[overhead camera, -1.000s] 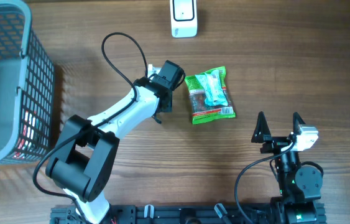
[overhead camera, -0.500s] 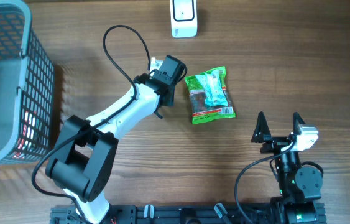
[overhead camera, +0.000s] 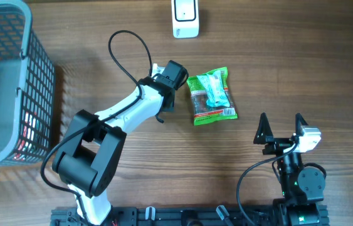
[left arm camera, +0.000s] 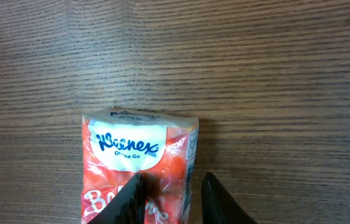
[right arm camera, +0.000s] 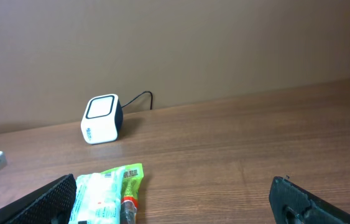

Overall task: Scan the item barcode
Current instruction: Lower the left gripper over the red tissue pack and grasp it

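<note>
Packet [overhead camera: 210, 95] on wood-grain table [overhead camera: 289, 63] — brown wall [right arm camera: 224, 43] behind.

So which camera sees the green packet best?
The overhead view: the whole green packet lies flat, with a light blue packet on top of it. The right wrist view catches only one end of it at the bottom edge. The left wrist view misses it and shows a Kleenex pack instead.

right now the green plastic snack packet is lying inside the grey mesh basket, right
No. The overhead view shows the green plastic snack packet lying on the wooden table, well to the right of the grey mesh basket, not inside it.
</note>
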Tool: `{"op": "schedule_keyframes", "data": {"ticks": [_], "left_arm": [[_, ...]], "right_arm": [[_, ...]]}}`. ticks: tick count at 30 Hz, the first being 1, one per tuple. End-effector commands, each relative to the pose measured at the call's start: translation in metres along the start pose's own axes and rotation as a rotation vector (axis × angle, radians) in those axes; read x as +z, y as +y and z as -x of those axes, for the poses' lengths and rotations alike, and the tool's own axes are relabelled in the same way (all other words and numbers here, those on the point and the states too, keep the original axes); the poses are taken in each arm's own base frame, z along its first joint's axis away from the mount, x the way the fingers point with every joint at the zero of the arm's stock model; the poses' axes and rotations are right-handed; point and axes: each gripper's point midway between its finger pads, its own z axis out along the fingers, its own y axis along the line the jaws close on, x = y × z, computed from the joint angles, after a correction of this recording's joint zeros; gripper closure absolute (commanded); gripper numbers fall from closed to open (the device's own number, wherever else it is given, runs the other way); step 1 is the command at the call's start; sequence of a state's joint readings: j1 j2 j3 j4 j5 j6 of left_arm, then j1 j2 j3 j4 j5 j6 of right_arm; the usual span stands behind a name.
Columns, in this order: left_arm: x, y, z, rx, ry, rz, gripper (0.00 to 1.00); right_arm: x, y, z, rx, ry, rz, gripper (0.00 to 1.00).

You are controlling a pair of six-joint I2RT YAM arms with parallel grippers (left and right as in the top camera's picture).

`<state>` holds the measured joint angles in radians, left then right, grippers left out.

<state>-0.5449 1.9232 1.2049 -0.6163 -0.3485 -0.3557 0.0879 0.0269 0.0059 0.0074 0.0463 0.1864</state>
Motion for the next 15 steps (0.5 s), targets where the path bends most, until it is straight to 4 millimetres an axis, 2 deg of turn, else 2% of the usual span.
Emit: {"op": "schedule_keyframes", "data": {"ticks": [1,10,15], "left_arm": [[0.011,0.005,-0.015,0.014,0.051,0.025,0.73],[0.023,0.008,-0.034,-0.047,0.071,0.037,0.67],[0.023,0.008,-0.035,-0.047,0.072,0.037,0.92]], "right_arm": [[0.0,-0.003,0.002,0.004,-0.011,-0.016,0.0],[0.0,-0.003,0.002,0.004,-0.011,-0.016,0.0],[0.0,-0.003,0.002,0.004,-0.011,-0.016,0.0]]}}
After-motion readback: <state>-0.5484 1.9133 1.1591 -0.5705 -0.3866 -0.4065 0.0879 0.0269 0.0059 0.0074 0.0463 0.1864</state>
